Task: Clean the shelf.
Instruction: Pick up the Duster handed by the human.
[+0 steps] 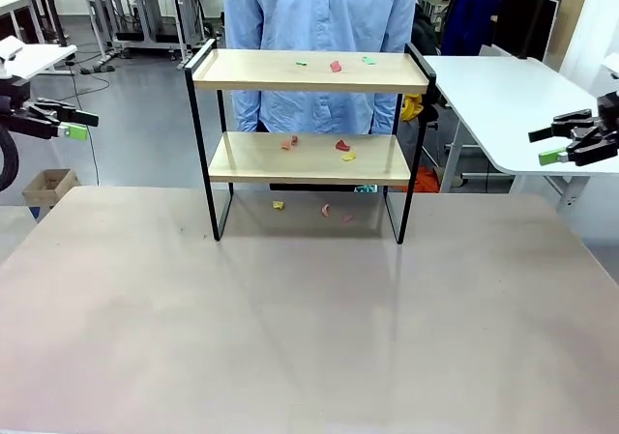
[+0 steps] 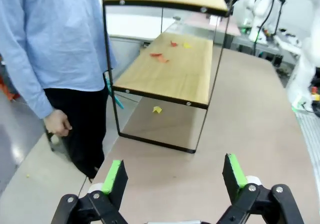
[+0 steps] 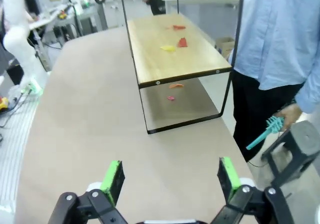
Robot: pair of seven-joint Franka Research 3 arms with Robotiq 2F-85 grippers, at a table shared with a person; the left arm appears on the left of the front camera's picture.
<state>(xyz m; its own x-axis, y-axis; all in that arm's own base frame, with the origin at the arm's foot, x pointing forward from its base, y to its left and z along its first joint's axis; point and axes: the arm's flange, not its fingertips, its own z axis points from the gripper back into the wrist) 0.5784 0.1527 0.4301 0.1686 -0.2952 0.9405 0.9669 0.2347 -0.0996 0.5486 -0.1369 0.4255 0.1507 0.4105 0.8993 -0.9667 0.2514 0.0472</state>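
The bare desk [image 1: 290, 337] stretches across the foreground. At its far edge, centred, stands the shelf [image 1: 309, 72], upright, its feet on the desk. Small coloured scraps [image 1: 336, 66] lie on its top board, more on the lower board, and a few on the desk beneath. The left claw [image 1: 82, 126] hangs off the desk's left side, the right claw [image 1: 543, 147] off its right side. Both are released, fingers spread wide, grasping nothing. Behind the shelf stands a person [image 1: 319, 18] in a light blue shirt, one hand [image 3: 287, 115] holding a teal brush-like tool [image 3: 262, 134].
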